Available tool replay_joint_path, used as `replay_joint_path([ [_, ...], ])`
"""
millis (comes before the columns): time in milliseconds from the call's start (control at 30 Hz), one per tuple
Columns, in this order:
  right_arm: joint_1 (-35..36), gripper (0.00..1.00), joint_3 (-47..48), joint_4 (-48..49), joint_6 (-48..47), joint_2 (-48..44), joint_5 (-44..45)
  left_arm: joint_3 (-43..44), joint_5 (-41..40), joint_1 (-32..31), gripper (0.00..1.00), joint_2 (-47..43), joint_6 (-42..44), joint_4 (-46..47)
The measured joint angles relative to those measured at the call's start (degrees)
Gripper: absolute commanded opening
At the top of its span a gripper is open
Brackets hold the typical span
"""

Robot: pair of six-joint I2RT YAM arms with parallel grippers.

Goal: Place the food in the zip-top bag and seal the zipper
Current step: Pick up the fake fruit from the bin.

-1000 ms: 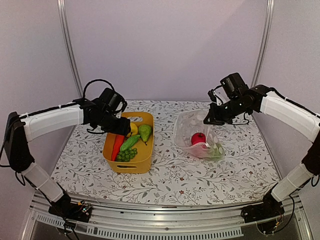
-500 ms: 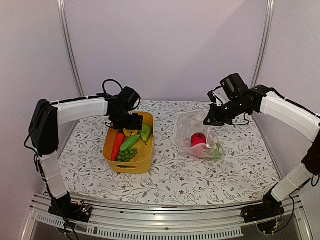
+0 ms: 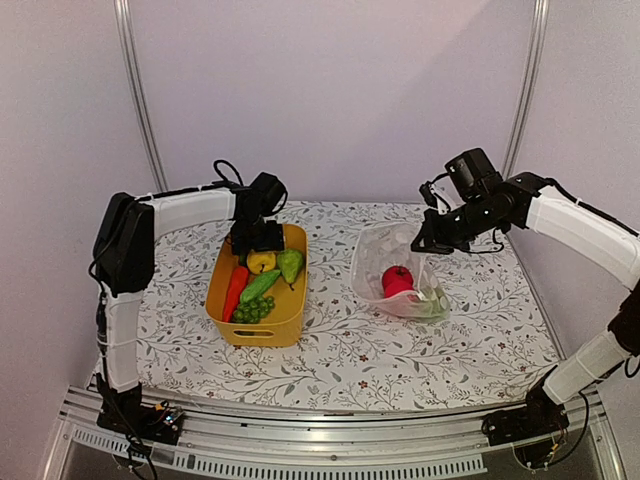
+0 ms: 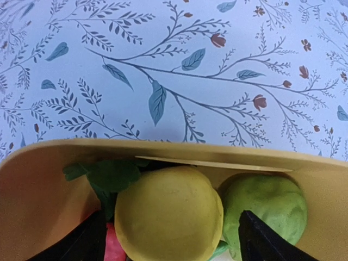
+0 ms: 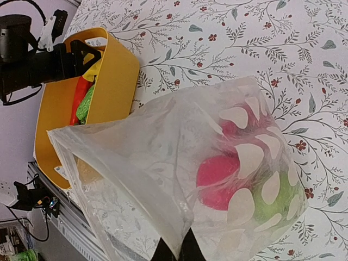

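Clear plastic printed with white dots, the zip-top bag (image 3: 372, 255) hangs from the right claw (image 3: 418, 243), which is pinched tight on the bag's upper mouth edge. In the right wrist view its two dark fingers (image 5: 163, 253) meet with the film caught between them. From that claw the bag sags down to the flowered surface (image 3: 350, 360), and its mouth is lifted and gaping toward the tub side. The zipper strip is too faint to pick out along the edge. Low in the bag, below the right claw, lie a red piece (image 3: 397, 278) and, just beside it at the closed end, a pale green piece (image 3: 432, 298).

The other food sits in the yellow tub (image 3: 280, 325), well apart from the right claw and directly under the left claw (image 3: 257, 243). That claw points down into the tub's far end with its fingers spread wide. In the left wrist view a dark fingertip (image 4: 263, 239) shows on either side of the yellow lemon-like piece (image 4: 168, 217); whether either one touches it cannot be told. Beyond one fingertip rests a green pear-shaped piece (image 4: 269, 204), and beyond the other a leafy green bit (image 4: 109, 176) lies against the tub wall. From the left claw toward the arm bases, the orange-red carrot (image 3: 234, 292) lies along the tub's left side with the green cucumber (image 3: 259, 285) beside it. The green bumpy cluster (image 3: 253, 310) sits at the tub's near end.
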Motion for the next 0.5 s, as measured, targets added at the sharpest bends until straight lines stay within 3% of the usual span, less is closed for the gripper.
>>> replay_joint_path([
  [233, 0.0, 0.0, -0.76, -0.33, 0.09, -1.42, 0.96, -0.13, 1.66, 0.59, 0.83, 1.29, -2.6, -1.2],
  [500, 0.0, 0.0, -2.6, 0.52, 0.59, -2.14, 1.11, -1.62, 3.02, 0.59, 0.69, 1.31, -3.87, -0.94],
])
